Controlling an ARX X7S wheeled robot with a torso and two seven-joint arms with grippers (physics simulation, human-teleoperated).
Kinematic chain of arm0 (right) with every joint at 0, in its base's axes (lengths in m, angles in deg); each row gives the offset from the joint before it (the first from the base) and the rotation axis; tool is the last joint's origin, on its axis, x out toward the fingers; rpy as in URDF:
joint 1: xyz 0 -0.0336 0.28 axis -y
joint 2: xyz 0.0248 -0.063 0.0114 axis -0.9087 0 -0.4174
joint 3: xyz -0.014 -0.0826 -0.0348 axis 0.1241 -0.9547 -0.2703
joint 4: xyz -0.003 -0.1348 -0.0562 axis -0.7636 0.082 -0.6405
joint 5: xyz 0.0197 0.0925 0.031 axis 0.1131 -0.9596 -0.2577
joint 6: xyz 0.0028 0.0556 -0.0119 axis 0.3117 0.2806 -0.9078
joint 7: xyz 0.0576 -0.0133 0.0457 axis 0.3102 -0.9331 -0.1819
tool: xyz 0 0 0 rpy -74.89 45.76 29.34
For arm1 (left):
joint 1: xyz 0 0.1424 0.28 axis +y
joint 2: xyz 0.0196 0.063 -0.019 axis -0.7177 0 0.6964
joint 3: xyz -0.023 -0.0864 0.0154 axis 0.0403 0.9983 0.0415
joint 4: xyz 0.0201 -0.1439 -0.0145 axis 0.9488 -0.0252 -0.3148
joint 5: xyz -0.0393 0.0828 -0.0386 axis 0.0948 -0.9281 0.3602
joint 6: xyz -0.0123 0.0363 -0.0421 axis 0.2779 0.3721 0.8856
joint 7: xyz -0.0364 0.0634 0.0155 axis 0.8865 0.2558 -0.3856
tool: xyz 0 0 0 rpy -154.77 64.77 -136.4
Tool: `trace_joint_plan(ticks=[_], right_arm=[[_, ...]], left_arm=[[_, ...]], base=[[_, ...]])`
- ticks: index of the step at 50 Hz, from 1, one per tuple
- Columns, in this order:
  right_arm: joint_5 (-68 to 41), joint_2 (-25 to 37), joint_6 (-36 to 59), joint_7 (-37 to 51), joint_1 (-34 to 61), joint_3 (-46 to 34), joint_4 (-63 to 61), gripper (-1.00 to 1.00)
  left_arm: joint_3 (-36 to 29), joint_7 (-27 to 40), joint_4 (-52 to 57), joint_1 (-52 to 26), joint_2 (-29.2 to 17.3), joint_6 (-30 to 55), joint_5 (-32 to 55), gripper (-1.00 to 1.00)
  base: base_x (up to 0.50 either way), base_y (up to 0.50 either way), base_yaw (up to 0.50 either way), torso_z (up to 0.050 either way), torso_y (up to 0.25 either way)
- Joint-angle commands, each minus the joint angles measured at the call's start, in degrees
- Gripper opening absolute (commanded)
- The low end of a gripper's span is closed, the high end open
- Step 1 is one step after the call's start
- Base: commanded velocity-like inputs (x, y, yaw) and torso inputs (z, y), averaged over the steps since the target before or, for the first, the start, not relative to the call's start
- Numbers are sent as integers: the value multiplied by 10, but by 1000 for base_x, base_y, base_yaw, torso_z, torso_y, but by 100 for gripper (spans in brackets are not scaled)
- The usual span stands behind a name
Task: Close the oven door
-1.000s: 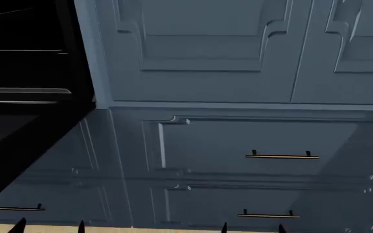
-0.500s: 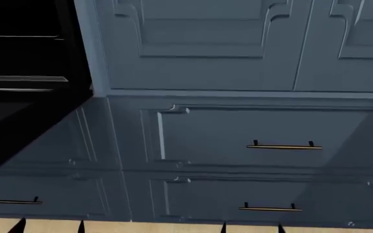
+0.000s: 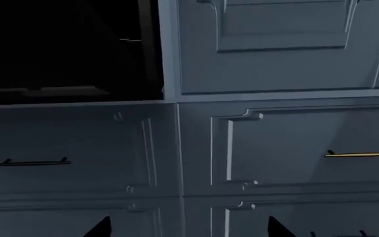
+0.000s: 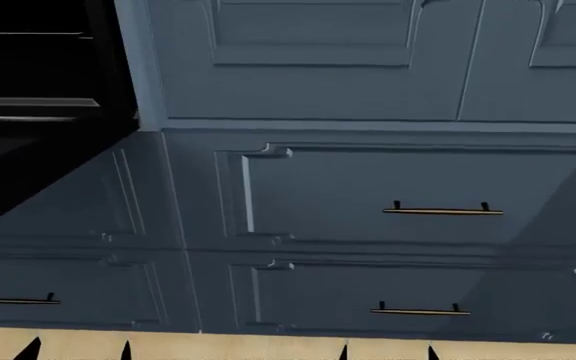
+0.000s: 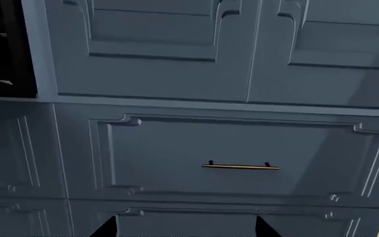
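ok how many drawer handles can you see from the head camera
3: the upper right handle, the lower right handle below it, and a darker lower left handle. More may be out of frame.

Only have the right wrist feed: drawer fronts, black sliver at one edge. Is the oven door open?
Observer: Yes. In the head view the oven door juts out from the cavity toward the robot, far left.
Operator: Left gripper on it?
Observer: No. The left gripper shows only its tips, apart, empty, not touching the door.
Operator: Left wrist see it?
Observer: Yes, a broad dark face at the upper left, above a drawer.
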Motion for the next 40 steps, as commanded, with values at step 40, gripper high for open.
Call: trace_joint_plan(ticks=[40], right_arm=[[-5,18,4,26,2,-26,-5,100]], left_arm=[[-24,20,1,-2,-18,-6,14,100]], base=[[0,0,0,-50,0]])
